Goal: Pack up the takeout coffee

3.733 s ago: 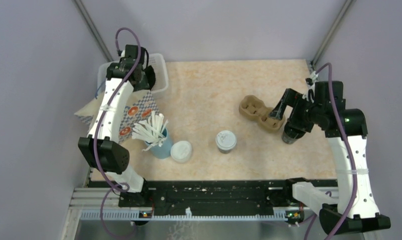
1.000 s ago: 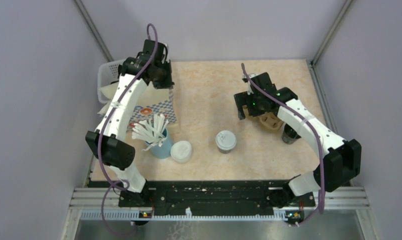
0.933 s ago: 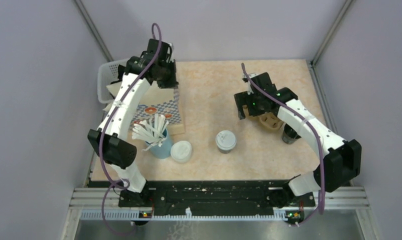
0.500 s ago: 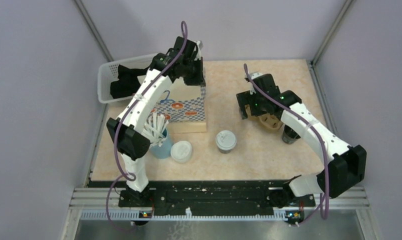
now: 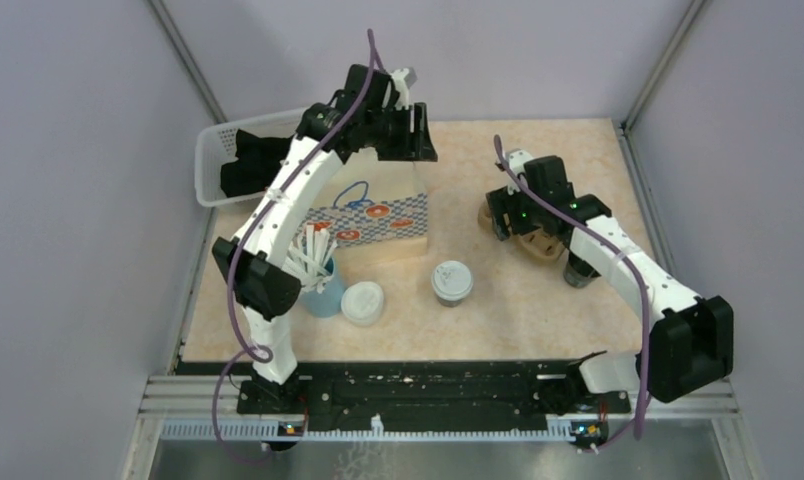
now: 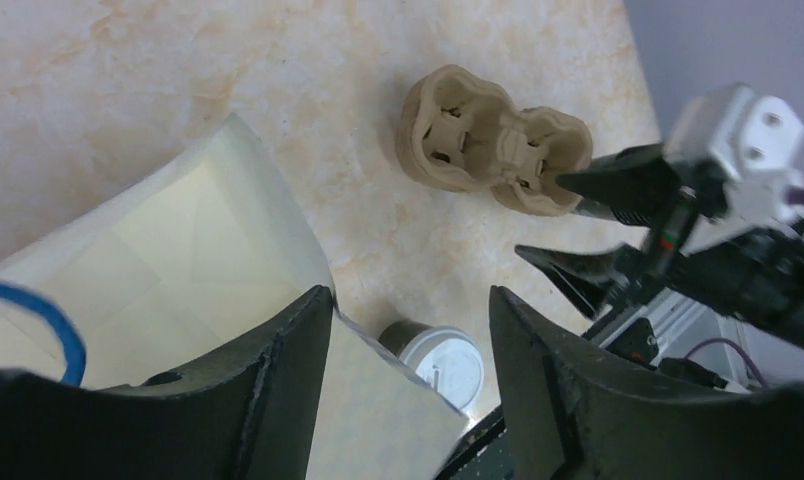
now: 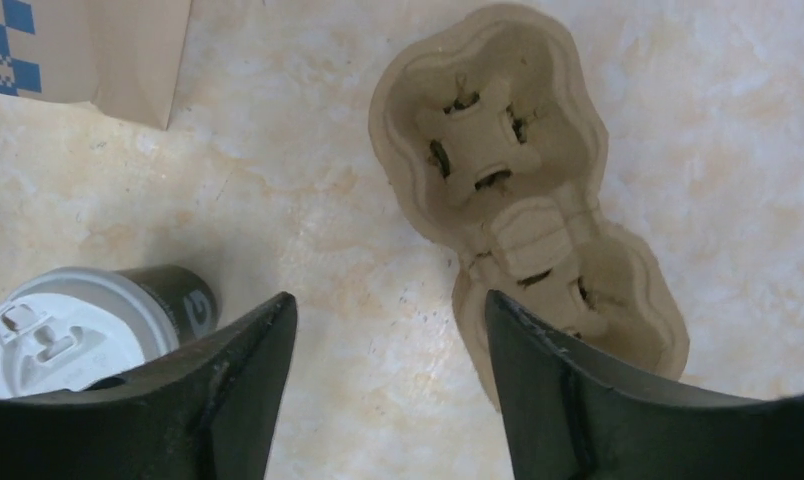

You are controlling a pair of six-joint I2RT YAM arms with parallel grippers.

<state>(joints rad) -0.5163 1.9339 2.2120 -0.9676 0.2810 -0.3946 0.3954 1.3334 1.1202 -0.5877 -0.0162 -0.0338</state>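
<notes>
The takeout coffee [image 5: 451,283], a dark cup with a greyish-white lid, stands at the table's middle front; it also shows as the coffee [image 6: 443,362] and the coffee [image 7: 78,328]. A checked paper bag [image 5: 373,222] stands upright left of it, its open mouth [image 6: 168,260] under my left gripper [image 6: 410,300]. That left gripper [image 5: 418,135] is open, with the bag's rim beside one finger. My right gripper [image 7: 388,300] is open over bare table between the coffee and a brown pulp cup carrier [image 7: 518,190]. From above, the right gripper [image 5: 503,218] hovers at the carrier [image 5: 528,235].
A lidless black cup [image 5: 578,270] stands right of the carrier. A light blue cup of white straws [image 5: 316,275] and a loose white lid [image 5: 362,303] sit at the front left. A white basket [image 5: 218,160] stands at the back left corner.
My left arm swung the bag from the basket side to the table's middle, stood it upright, and its jaws opened. My right arm left the black cup and shifted over the carrier.
</notes>
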